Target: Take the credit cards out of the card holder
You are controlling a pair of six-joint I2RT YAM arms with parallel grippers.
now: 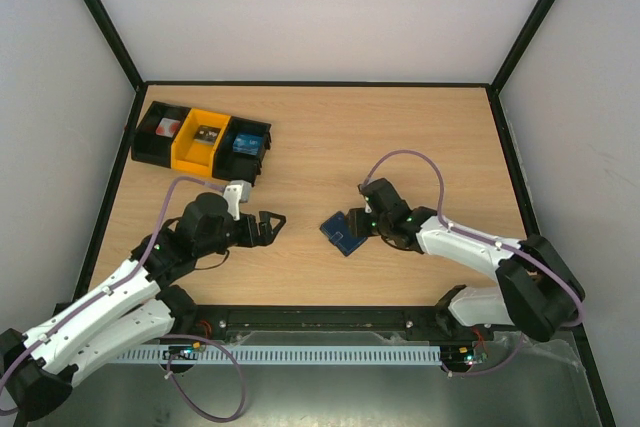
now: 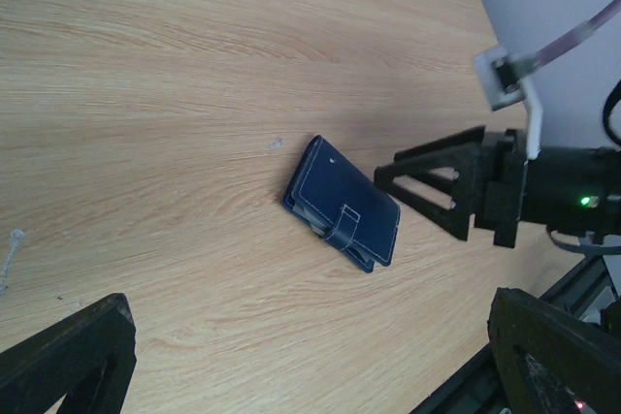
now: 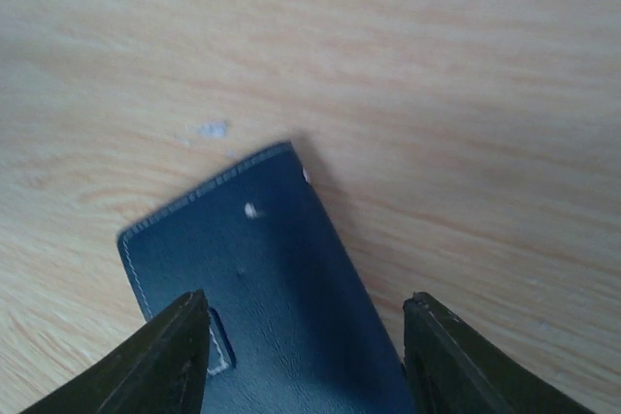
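The right gripper (image 3: 309, 298), its black wedge-shaped fingers (image 3: 165, 361) partly open, reaches over one end of the card holder (image 2: 342, 203), a closed, smooth navy fold with pale stitching and a strap tab, lying flat mid-way across the wood-grain table (image 1: 400, 137), while the left gripper (image 1: 272, 228) hangs parted and empty nearby.

In the top view I had the card holder (image 1: 343, 232) lying on the table (image 1: 320, 127), a little right of frame centre. My right gripper (image 1: 360, 224) sat at its right edge, and in the right wrist view the left finger stood over the holder, the right one beside its right edge. My left gripper (image 1: 270, 228) hung left of the holder, apart from it. The row of bins (image 1: 203, 137) stood at the table's upper left, well apart from the holder.
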